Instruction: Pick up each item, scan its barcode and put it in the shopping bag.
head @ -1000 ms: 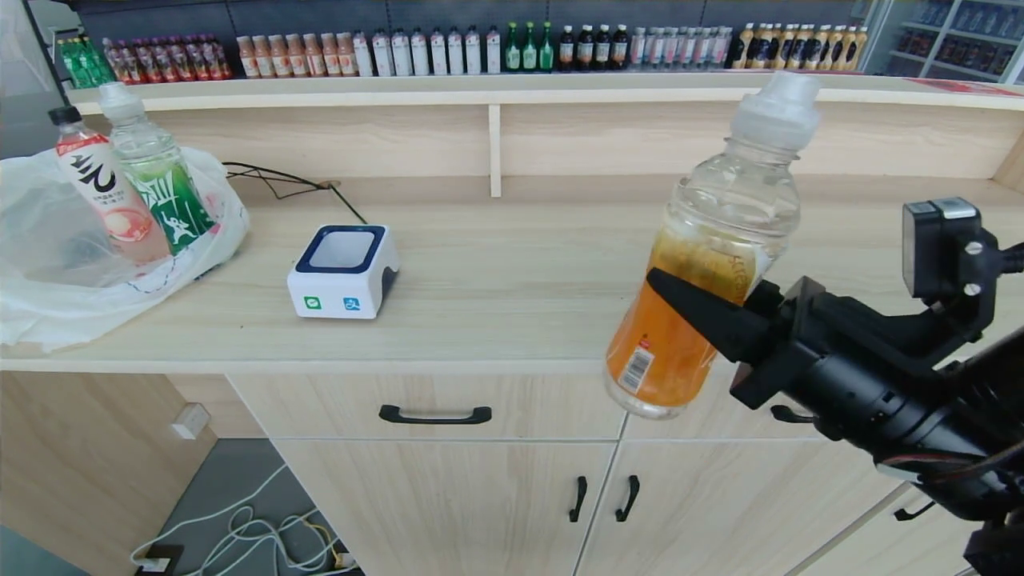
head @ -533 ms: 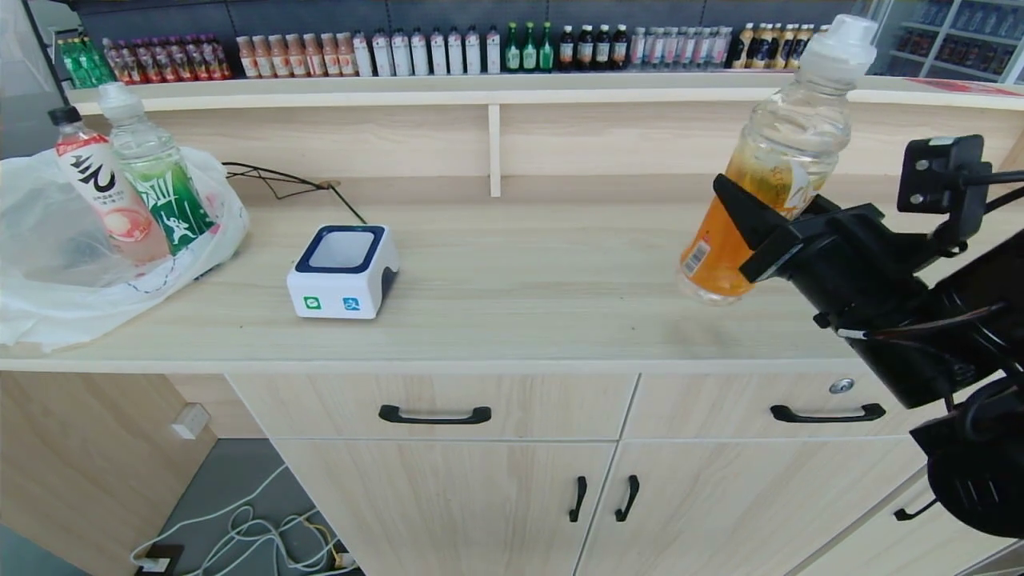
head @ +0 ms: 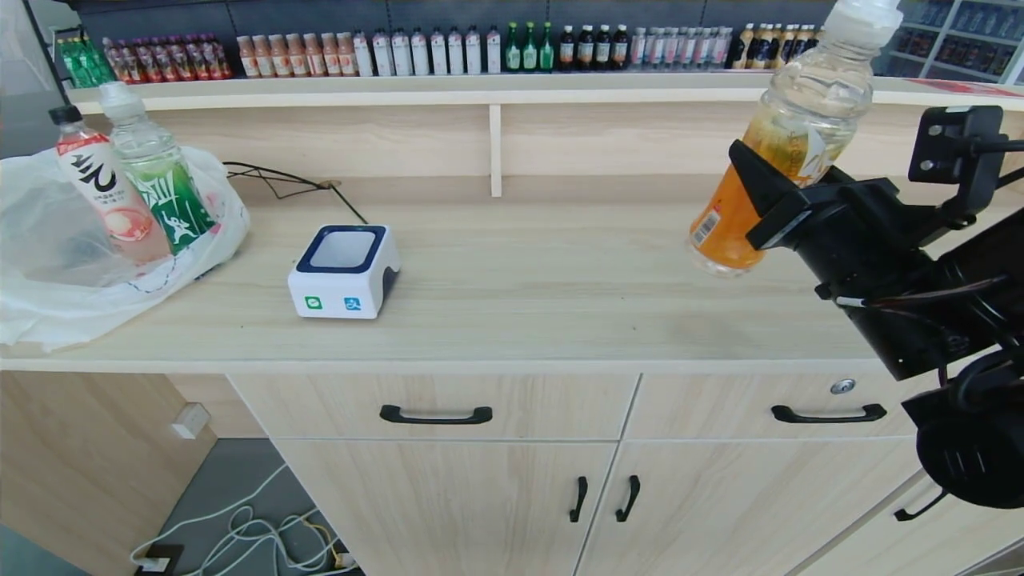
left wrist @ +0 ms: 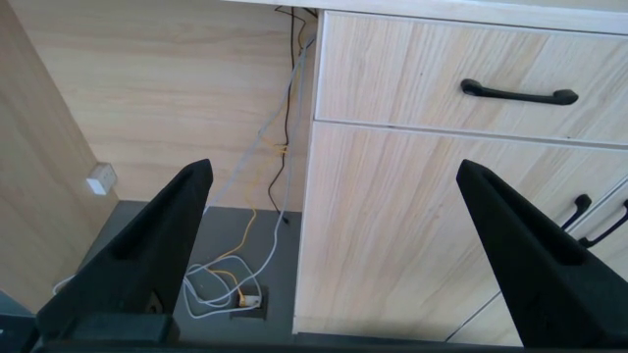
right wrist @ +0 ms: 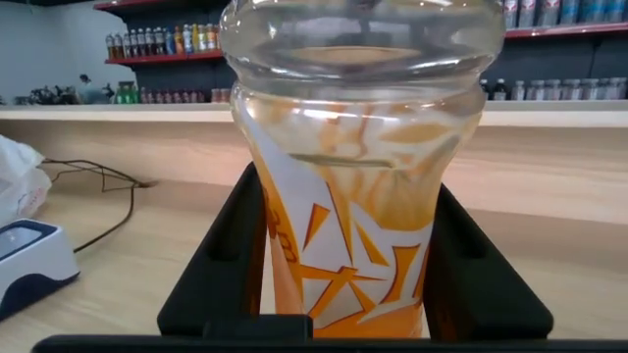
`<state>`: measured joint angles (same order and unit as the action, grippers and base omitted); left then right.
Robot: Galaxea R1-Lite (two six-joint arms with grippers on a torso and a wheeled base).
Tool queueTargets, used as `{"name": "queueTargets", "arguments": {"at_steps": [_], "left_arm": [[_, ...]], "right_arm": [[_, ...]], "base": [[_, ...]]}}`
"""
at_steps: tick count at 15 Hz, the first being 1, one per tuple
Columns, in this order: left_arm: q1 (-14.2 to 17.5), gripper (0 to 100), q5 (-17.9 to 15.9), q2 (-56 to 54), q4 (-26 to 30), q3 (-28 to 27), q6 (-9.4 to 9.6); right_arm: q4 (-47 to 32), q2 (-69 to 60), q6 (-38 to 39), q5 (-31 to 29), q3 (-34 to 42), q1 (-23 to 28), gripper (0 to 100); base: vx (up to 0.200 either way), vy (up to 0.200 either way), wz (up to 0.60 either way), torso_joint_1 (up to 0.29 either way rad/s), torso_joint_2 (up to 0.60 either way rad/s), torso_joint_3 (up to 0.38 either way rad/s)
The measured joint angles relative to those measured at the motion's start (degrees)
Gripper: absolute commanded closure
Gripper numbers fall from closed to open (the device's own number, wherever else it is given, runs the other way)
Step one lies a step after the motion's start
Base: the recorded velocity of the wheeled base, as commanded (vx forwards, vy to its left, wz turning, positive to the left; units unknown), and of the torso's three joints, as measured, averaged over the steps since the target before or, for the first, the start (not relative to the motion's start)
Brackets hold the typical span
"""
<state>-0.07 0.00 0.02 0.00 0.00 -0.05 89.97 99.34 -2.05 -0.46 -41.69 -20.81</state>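
Progress: two items sit upright in the crinkly translucent white plastic shopping bag at the bench's left end: a pink-labelled clear bottle with black cap and a green-labelled clear bottle with white cap. They lean against each other.

The third item, a clear ribbed plastic bottle of orange drink with white cap, is clamped at its waist by the right jaws. It is held tilted above the right end of the pale wood-grain bench, well apart from the scanner. Its barcode is low on the glossy label.

Likely left to do: scan it, then bag it.

The white boxy scanner with dark-blue-rimmed glass top has rounded corners and smooth plastic sides.

The left jaws are spread wide and empty, low in front of the cabinet drawers.
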Motion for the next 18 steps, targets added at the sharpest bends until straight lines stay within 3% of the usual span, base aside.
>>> {"name": "queueTargets", "arguments": {"at_steps": [13,18], "left_arm": [[0.1,0,0.0,0.0,0.0,0.0,-0.20],[0.1,0,0.0,0.0,0.0,0.0,-0.20]], "right_arm": [[0.0,-0.5,0.6,-0.1,1.5,0.4,100],[0.0,-1.0,0.4,-5.4,3.0,0.4,100]], "base": [[0.000,0.200,0.00,0.002,0.00,0.001],[0.000,0.200,0.00,0.002,0.00,0.005]]}}
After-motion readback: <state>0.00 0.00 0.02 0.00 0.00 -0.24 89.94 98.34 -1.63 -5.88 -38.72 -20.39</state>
